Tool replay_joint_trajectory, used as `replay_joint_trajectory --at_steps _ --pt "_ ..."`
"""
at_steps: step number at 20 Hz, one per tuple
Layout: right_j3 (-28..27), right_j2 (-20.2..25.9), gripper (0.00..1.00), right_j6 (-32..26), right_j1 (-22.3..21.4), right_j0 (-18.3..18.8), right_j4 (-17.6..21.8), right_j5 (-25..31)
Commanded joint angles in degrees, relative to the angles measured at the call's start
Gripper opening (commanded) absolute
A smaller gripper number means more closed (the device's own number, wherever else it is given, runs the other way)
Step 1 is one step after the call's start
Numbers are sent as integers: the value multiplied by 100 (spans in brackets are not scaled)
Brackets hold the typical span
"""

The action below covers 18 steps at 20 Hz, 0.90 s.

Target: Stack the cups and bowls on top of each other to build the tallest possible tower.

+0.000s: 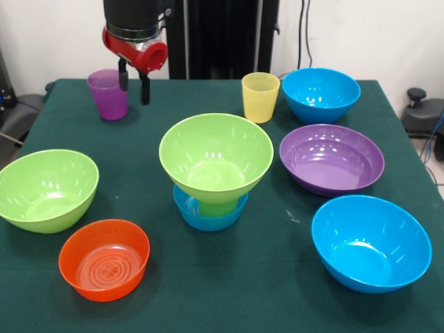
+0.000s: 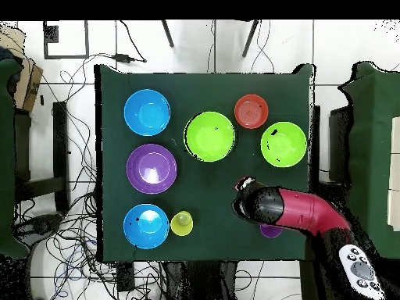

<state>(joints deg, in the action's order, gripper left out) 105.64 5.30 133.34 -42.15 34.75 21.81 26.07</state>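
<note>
The tower stands mid-table: a small blue bowl (image 1: 210,214) holds a green cup (image 1: 216,207), and a lime green bowl (image 1: 216,156) sits on top of the cup; from overhead only that top bowl (image 2: 209,136) shows. The purple cup (image 1: 107,94) stands upright at the far left. My gripper (image 1: 134,83) is open and empty just right of the cup, with both fingers clear of its rim. In the overhead view my arm (image 2: 293,209) covers most of the purple cup (image 2: 271,231). The yellow cup (image 1: 260,97) stands at the back centre.
A second lime green bowl (image 1: 47,189) and the orange bowl (image 1: 104,258) sit at the near left. The wide purple bowl (image 1: 331,158) lies right of the tower, with one blue bowl (image 1: 320,94) behind it and another blue bowl (image 1: 370,241) in front.
</note>
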Motion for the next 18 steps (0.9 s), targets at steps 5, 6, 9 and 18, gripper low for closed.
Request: replay_joint_trajectory --at_steps 5,6,9,18 --pt "24 463 100 -848 -839 5 -49 1185" --pt "36 496 100 -865 -850 43 -50 1180" --pt "76 532 100 -803 -773 84 -2 1068" --pt "220 462 100 -567 -322 227 308 377"
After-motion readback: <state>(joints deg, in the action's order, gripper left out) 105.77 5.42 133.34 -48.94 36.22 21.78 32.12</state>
